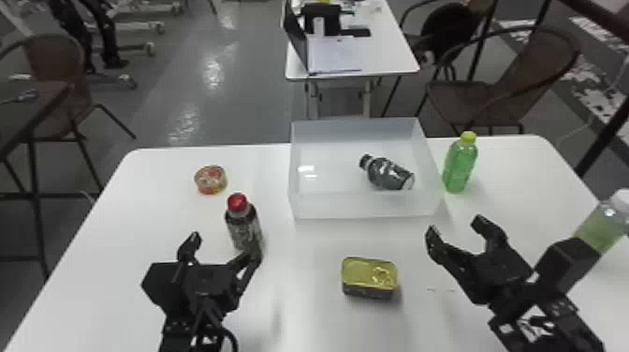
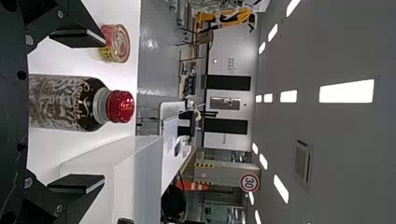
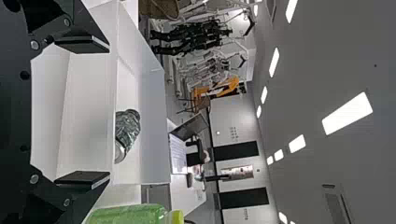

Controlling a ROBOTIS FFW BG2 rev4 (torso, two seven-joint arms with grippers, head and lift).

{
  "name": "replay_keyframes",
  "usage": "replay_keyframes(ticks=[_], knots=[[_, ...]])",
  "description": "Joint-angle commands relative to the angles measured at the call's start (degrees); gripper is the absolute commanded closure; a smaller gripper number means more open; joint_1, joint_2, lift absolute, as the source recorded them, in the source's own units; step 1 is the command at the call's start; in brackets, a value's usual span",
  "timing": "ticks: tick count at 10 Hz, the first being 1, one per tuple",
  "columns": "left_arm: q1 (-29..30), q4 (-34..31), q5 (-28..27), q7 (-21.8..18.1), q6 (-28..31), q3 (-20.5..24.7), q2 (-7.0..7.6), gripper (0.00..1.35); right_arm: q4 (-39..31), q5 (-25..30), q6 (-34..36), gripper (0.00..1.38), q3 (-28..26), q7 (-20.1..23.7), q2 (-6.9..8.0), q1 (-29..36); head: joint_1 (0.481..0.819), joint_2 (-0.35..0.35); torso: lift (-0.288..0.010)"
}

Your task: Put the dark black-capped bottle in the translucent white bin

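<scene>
At the lower left of the head view, the left gripper (image 1: 225, 244) spreads its fingers with nothing held, the red-capped bottle (image 1: 243, 227) upright just ahead. Its mate, the right gripper (image 1: 455, 224), gapes empty at the lower right, perhaps kept close to the bin because that arm had the task. The translucent white bin (image 1: 365, 206) sits in the centre of the frame, where I'd guess both arms can reach. Inside it lies the dark black-capped bottle (image 1: 388, 174), tipped on its side, so the job looks done. The green bottle (image 1: 461, 164) stands beside the bin; what seems a white-capped bottle (image 1: 601, 227) is cut by the right edge. That makes four bottles, one bin and two tins: the round tin (image 1: 210, 180) at centre left, the gold-topped tin (image 1: 369, 276) at lower centre.

In the left wrist view, the red-capped bottle shows between the parted fingers, ungripped, with the round tin nearby.

In the right wrist view, two open fingers frame the bin, one dark bottle resting in it unheld.
</scene>
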Motion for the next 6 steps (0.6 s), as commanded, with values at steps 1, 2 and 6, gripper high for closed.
replay_keyframes(ticks=[1, 2, 6], knots=[[-0.54, -0.04, 0.69, 0.69, 0.15, -1.53, 1.65, 0.26, -2.47, 1.56, 0.14, 0.31, -1.31, -3.15, 1.79, 3.81, 0.695, 0.074, -0.093], [-0.45, -0.13, 0.78, 0.87, -0.03, -1.7, 1.83, 0.26, -2.65, 1.47, -1.18, 0.31, -1.4, -6.49, 2.5, 4.95, 0.695, 0.057, -0.093], [-0.36, -0.22, 0.61, 0.87, 0.06, -1.7, 1.74, 0.26, -2.38, 1.82, -1.62, 0.31, -1.4, -7.54, 3.2, 4.86, 0.695, 0.031, -0.093]])
